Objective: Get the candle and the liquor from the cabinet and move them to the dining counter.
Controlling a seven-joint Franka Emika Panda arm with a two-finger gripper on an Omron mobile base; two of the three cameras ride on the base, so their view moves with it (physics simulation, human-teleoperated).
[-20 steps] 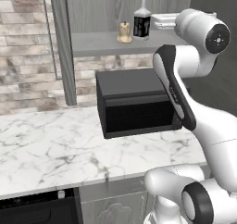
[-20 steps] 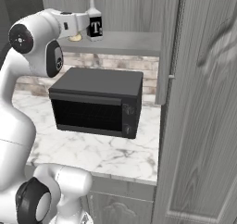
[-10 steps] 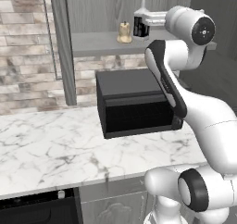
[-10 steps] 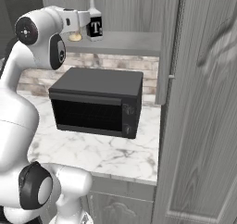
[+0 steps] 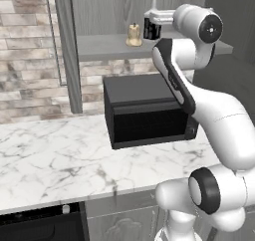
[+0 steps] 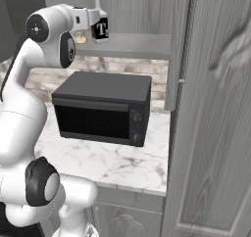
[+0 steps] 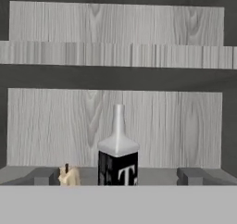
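The liquor (image 7: 118, 156) stands upright on the cabinet (image 5: 99, 46) floor, the candle (image 5: 133, 34) just beside it. The gripper (image 7: 118, 176) faces the liquor level, jaws spread wide either side of it to straddle its square body, gripping nothing yet.

One candle (image 5: 133, 35), one liquor (image 6: 100, 28) bottle, one microwave (image 5: 148, 114), one cabinet (image 7: 115, 121).

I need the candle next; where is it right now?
The candle stands on the cabinet floor above the microwave, just left of the liquor in the left base view.
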